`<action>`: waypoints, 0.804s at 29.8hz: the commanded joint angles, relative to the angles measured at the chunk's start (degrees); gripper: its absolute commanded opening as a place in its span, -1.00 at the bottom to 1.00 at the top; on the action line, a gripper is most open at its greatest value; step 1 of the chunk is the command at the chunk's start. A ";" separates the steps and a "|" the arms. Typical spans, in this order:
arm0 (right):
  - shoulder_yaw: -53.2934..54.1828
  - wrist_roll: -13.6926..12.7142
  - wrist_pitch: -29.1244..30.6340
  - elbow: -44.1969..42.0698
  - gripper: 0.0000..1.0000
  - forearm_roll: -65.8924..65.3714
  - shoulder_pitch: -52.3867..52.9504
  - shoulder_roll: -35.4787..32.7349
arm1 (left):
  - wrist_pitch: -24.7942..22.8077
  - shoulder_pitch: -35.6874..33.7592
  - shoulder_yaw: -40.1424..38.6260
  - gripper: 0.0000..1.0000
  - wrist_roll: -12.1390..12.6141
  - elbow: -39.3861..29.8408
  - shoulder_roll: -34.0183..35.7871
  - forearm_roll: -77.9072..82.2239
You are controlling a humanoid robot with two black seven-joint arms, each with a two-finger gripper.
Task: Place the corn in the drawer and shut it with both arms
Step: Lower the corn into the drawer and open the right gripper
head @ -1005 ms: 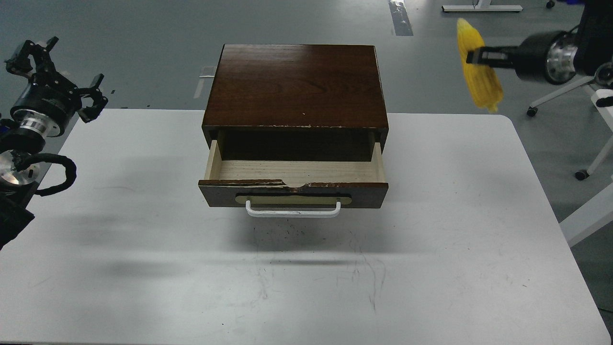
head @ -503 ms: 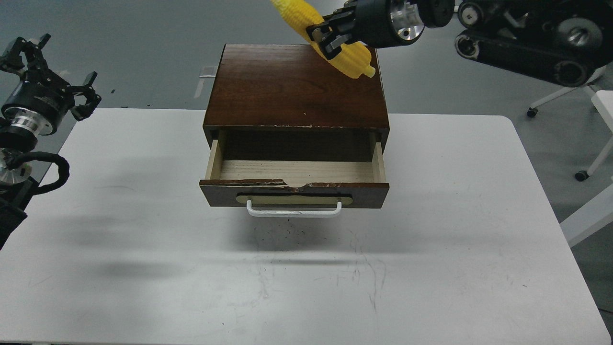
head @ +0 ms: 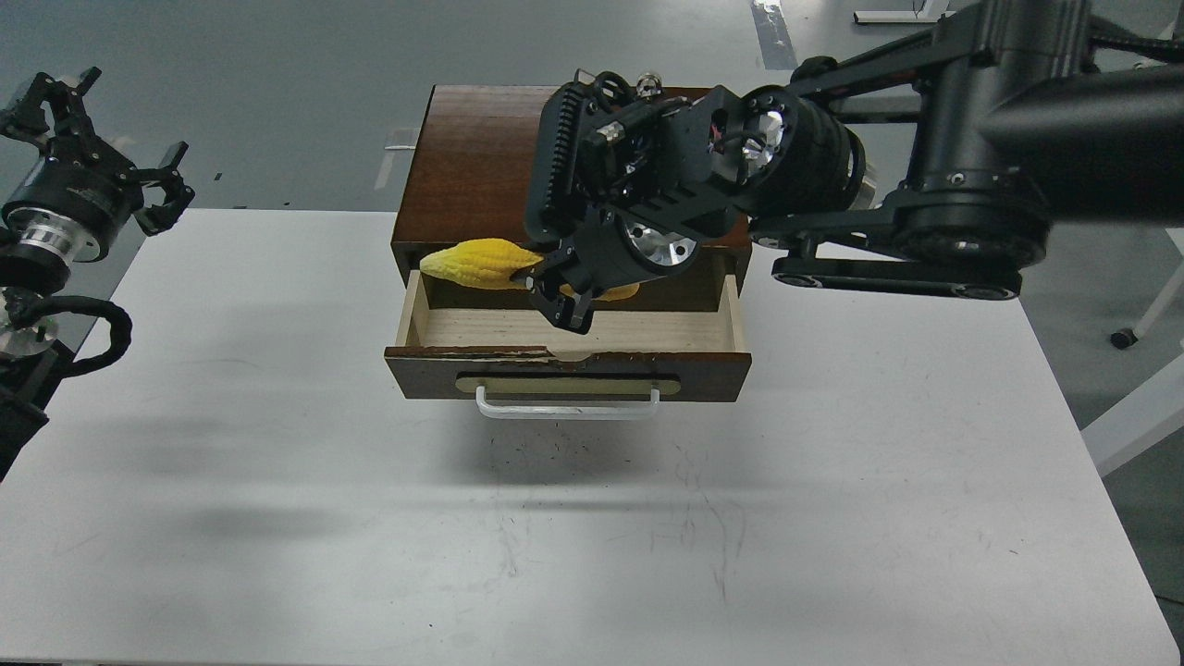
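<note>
A: Grey workshop floor surrounds a white counter (head: 832, 518); a dark wooden box sits at its far middle with the drawer (head: 566, 370) pulled open toward the robot.

B: Status of the right arm?

A: A second ago it held the corn (head: 481, 263) off the counter's far right corner; half a second ago, over the box top. It now reaches across the box, and the right gripper (head: 562, 294) points down into the drawer opening.

B: Gripper state?

A: Clamped on the corn. The cob lies roughly level, tapered end to the left, above the back of the opening, overlapping the box's front edge in view. It does not yet touch the pale drawer floor.

B: Left arm?

A: Left gripper (head: 111, 153) stands raised off the counter's left edge, well apart from the drawer, fingers spread, holding nothing. Its position is almost unchanged over the last second.

B: Implication for the task?

A: Transport appears nearly complete. Remaining steps, by judgement: release the cob, withdraw the right arm, then push the drawer front shut with both arms. Risk: the cob's left end catching the box edge on closing.
</note>
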 commanded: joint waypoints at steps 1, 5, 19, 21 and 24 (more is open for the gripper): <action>-0.29 -0.07 0.33 0.04 -0.92 -1.80 -0.44 0.11 | 0.00 0.09 -0.03 0.96 -0.18 0.00 0.66 0.10; -0.55 0.01 0.42 0.04 -0.28 -2.07 -0.44 0.38 | 0.00 0.35 -0.03 0.96 -0.27 0.00 0.75 0.10; -1.34 0.89 0.60 -0.04 0.19 -1.45 -2.02 0.47 | 0.00 0.62 -0.03 0.96 -0.36 0.00 0.75 0.10; -1.34 1.07 0.60 -0.05 0.21 -1.36 -1.94 0.47 | 0.00 0.62 -0.03 0.96 -0.36 0.00 0.75 0.10; -1.34 1.33 0.60 -0.05 0.22 -1.19 -1.94 0.47 | 0.00 0.62 -0.03 0.96 -0.36 0.00 0.75 0.10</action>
